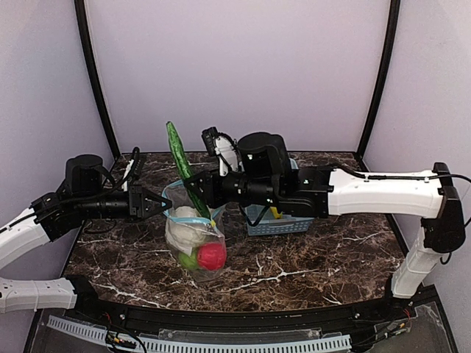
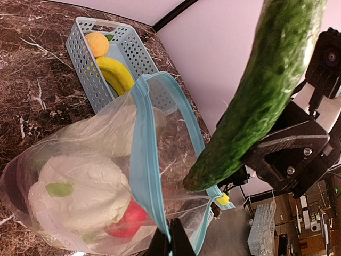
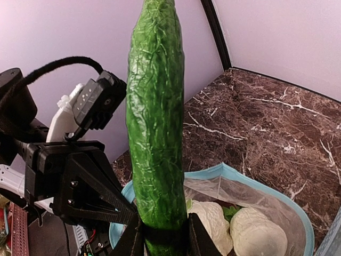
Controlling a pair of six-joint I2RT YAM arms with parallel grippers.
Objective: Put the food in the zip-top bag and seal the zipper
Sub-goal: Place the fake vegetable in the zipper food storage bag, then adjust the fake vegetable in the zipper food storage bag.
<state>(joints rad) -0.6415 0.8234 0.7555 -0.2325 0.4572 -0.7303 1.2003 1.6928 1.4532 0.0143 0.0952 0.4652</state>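
Right gripper point(image 3: 164, 239) clamps the cucumber point(image 3: 156, 117) nearly upright above the bag point(image 2: 101, 120) mouth. Left gripper point(image 2: 170, 242) pinches the zipper point(image 2: 141, 154), apparently holding it open. Lower straight, tip first, beside the cauliflower point(image 2: 80, 192), keeping the mouth taut.

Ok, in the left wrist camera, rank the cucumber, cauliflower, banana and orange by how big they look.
1. cucumber, though it is nearest the camera, which inflates it
2. cauliflower
3. banana
4. orange
The banana and orange lie farthest back.
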